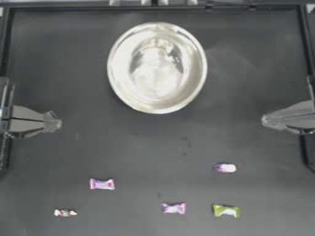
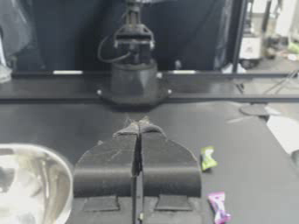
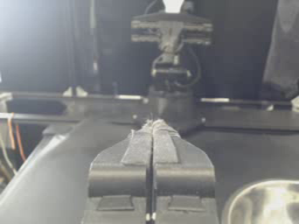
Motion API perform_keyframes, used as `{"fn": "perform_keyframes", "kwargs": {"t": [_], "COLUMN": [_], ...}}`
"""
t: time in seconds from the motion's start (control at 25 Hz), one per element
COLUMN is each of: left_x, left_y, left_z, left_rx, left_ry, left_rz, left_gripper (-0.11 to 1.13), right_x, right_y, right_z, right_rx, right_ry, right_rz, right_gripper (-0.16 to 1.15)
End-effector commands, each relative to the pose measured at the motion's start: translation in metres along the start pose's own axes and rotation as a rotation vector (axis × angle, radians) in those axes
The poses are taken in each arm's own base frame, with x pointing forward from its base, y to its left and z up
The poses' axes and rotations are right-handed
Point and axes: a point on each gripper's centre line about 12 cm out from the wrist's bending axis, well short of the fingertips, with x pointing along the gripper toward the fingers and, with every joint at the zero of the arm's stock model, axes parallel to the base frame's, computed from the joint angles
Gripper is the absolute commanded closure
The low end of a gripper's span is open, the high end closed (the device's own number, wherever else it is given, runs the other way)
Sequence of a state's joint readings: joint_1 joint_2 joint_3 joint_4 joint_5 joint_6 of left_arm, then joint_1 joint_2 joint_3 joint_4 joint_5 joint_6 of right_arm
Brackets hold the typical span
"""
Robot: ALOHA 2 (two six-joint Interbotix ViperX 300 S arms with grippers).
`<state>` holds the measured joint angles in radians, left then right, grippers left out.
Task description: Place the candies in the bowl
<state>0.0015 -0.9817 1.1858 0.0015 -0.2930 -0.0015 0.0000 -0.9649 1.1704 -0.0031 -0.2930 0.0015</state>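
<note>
The shiny silver bowl [image 1: 157, 67] stands at the back middle of the table, with nothing in it. Several candies lie along the front: a pink one [image 1: 102, 184], a white-and-red one [image 1: 64, 212], a pink one [image 1: 173, 208], a yellow-green one [image 1: 225, 210] and a pink one [image 1: 225, 168]. My left gripper [image 1: 57, 123] is parked at the left edge, shut and holding nothing. My right gripper [image 1: 265, 120] is parked at the right edge, also shut. The left wrist view shows the yellow-green candy [image 2: 207, 158], a pink candy [image 2: 218, 207] and the bowl's rim [image 2: 58, 175].
Raised rails border the table's back and sides [image 1: 157, 6]. Bare dark tabletop lies between the bowl and the candies. In the right wrist view the bowl's rim [image 3: 257, 192] shows beside my shut jaws, with the left arm far across.
</note>
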Motion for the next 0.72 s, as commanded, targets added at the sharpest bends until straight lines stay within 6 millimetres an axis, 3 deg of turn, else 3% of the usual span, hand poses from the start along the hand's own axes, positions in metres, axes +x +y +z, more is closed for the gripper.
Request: {"fn": "perform_keyframes", "kwargs": {"t": [0.04,0.32,0.44,0.56,0.6,0.64,0.72], "left_x": [0.0048,0.0044,0.005,0.0054,0.0059,0.006,0.0064], "left_y": [0.0002,0.0011,0.0011,0.001,0.001,0.0009,0.0009], "left_z": [0.0091,0.0101,0.0112,0.0116,0.0113,0.0115,0.0117], "left_rx": [-0.007,0.002,0.002,0.004,0.004,0.007,0.008], "left_ry": [-0.018,-0.02,-0.02,-0.003,0.006,0.017,0.043], "left_rz": [0.002,0.006,0.006,0.005,0.005,0.005,0.004], "left_gripper": [1.02,0.88,0.58,0.04,-0.06,-0.09,0.0], "right_x": [-0.0003,-0.0006,-0.0005,-0.0004,-0.0002,-0.0004,-0.0004], "right_y": [-0.0005,-0.0003,0.0002,0.0008,0.001,0.0014,0.0015], "right_z": [0.0,-0.0003,0.0003,0.0019,0.0019,0.0022,0.0022], "right_rx": [0.006,0.003,-0.015,-0.035,-0.04,-0.044,-0.045], "right_ry": [-0.008,-0.008,-0.009,-0.018,-0.02,-0.021,-0.021], "right_rz": [-0.003,-0.001,0.003,0.008,0.01,0.013,0.013], "right_gripper": [1.04,0.82,0.56,0.12,-0.02,-0.12,-0.06]}}
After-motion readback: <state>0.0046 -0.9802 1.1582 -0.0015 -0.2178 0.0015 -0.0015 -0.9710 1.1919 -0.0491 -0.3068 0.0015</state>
